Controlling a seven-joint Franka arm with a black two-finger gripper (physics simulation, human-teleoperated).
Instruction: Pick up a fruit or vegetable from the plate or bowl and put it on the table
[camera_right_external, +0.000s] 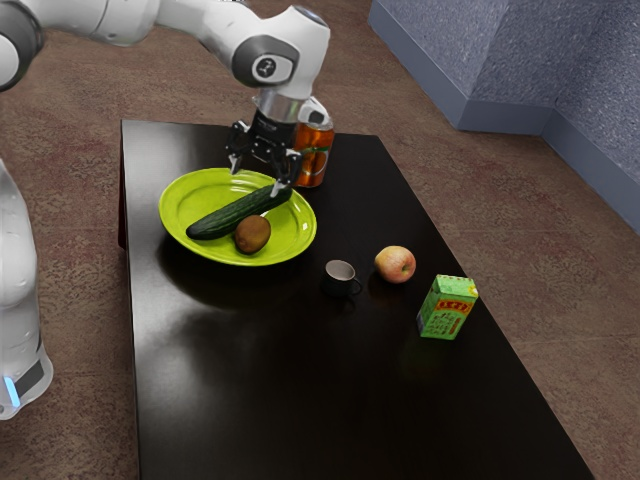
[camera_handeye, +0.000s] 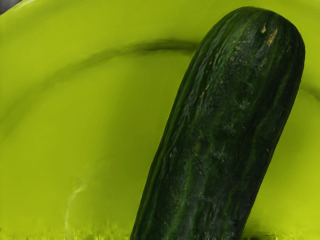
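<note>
My gripper is open above the far part of the green plate, its two fingers standing wide apart. Across the plate lies a dark green cucumber, its far end close below the hand. A brown kiwi rests beside it on the plate. In the wrist view the cucumber stretches from the lower edge to a rounded end, over the plate's green surface. Whether either finger touches the cucumber I cannot tell.
Right behind the hand stands an orange can. Toward the exterior view's right, the black table holds a small dark cup, an apple and a green carton.
</note>
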